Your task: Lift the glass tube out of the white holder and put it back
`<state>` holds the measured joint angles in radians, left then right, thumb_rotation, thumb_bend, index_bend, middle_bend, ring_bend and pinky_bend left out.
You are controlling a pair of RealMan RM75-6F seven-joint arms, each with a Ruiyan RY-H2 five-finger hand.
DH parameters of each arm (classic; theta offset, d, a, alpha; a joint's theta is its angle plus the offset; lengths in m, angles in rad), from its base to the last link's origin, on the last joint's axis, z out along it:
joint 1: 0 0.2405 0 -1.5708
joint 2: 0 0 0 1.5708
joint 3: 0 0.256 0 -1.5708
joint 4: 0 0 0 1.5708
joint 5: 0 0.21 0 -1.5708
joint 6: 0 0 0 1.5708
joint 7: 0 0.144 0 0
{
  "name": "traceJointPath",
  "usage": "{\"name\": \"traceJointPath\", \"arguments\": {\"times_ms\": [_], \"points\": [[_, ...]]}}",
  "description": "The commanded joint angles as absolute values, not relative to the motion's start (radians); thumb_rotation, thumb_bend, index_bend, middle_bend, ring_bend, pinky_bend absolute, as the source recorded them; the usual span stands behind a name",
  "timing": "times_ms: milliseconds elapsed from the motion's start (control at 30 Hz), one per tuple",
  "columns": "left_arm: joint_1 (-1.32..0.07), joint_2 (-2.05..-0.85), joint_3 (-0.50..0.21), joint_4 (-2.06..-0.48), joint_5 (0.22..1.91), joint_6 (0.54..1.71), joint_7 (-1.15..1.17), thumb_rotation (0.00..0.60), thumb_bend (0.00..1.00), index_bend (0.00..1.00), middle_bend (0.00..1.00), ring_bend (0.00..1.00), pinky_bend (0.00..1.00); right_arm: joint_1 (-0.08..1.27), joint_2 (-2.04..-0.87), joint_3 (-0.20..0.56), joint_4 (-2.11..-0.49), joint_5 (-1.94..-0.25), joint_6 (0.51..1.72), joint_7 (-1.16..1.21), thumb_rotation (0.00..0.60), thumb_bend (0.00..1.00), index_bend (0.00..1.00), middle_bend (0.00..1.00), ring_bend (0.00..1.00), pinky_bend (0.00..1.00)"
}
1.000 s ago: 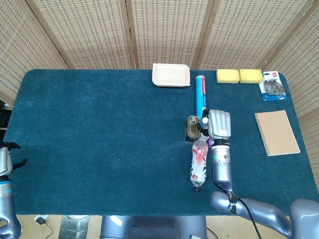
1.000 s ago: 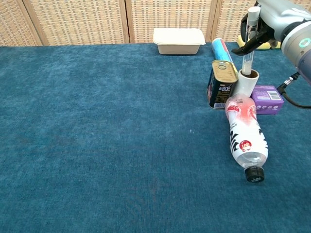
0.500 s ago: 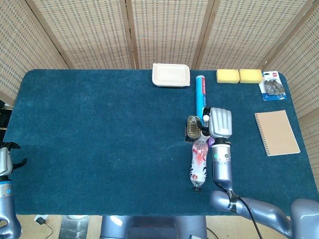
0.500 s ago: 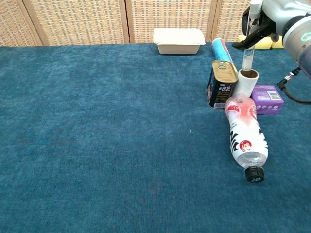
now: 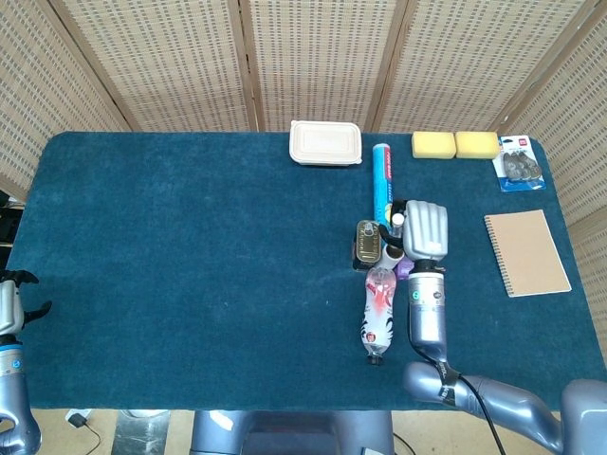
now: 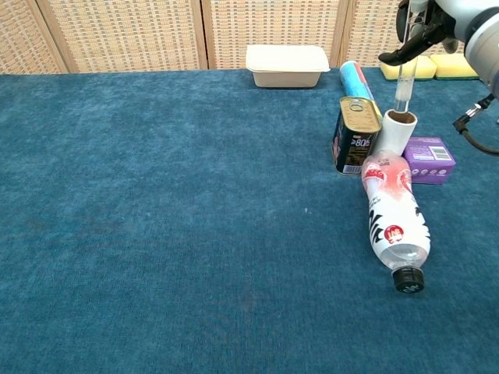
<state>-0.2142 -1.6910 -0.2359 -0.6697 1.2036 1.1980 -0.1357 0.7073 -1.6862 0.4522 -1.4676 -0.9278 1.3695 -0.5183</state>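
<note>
At the far left edge of the head view, the left hand (image 5: 11, 301) is just above the desk's left edge, partway along it; its dark fingers are spread apart and hold nothing. The desk is covered in blue carpet-like cloth. At the back edge, near the middle, lies a shallow white lidded container (image 6: 287, 65). To its right, a blue tube-shaped package (image 6: 355, 79) lies pointing towards the back. Just in front of it stands a dark can (image 6: 357, 135) with a gold top, and touching the can's right side is the white holder (image 6: 398, 131), upright, its brown inside visible. The glass tube (image 6: 401, 91) hangs upright directly above the holder's mouth, its lower end just clear of or level with the rim; I cannot tell which. The right hand (image 6: 427, 22) grips the tube's upper part at the top of the chest view, fingers closed around it. A purple box (image 6: 429, 160) sits just right of the holder. A plastic bottle (image 6: 394, 218) with a red-and-white label lies on its side in front of the holder, black cap towards the near edge. Further right are two yellow sponges (image 5: 455, 144), a blister pack (image 5: 518, 165) and a brown spiral notebook (image 5: 526, 252).
</note>
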Motion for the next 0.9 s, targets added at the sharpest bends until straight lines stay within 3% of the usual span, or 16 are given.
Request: {"name": "traceJointPath", "arguments": {"times_ms": [33, 900], "points": [[-0.214, -1.691, -0.236, -0.670, 1.204, 1.198, -0.136, 0.600, 0.15, 0.45, 0.42, 0.23, 0.32, 0.707, -1.684, 0.454, -1.471, -0.928, 1.373, -0.520, 0.600, 0.33, 0.79, 0.97, 0.96, 0.79], [-0.214, -1.691, -0.236, -0.670, 1.203, 1.198, -0.136, 0.600, 0.15, 0.45, 0.42, 0.23, 0.32, 0.709, -1.645, 0.471, -1.539, -0.935, 1.402, -0.539, 0.600, 0.33, 0.79, 0.98, 0.96, 0.79]]}}
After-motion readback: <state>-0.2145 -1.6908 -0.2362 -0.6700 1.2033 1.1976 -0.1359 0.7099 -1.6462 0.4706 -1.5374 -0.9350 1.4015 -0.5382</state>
